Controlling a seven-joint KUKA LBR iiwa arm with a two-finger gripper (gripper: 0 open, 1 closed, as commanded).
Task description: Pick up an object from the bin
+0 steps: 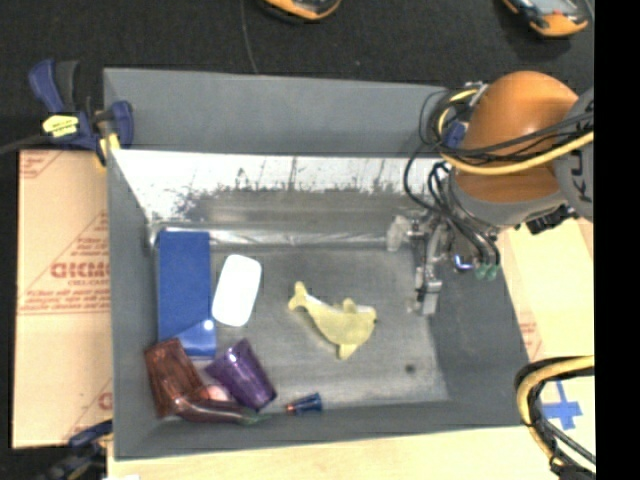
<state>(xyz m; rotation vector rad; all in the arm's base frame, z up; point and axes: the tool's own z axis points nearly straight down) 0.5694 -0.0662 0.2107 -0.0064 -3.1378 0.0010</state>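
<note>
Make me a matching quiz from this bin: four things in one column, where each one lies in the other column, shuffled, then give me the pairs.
Things
1. blue box
2. white oval piece
3. pale yellow toy
4. purple cup

Places
A. middle of the bin floor
B. near the view's lower left corner, beside the dark red thing
C. along the view's left wall
D. just right of the blue box

Pairs: 1-C, 2-D, 3-A, 4-B

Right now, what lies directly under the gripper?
Bare floor of the grey metal bin shows around the gripper; the pale yellow soft whale-shaped toy lies apart, toward the bin's middle. The spot directly beneath is bare.
</note>
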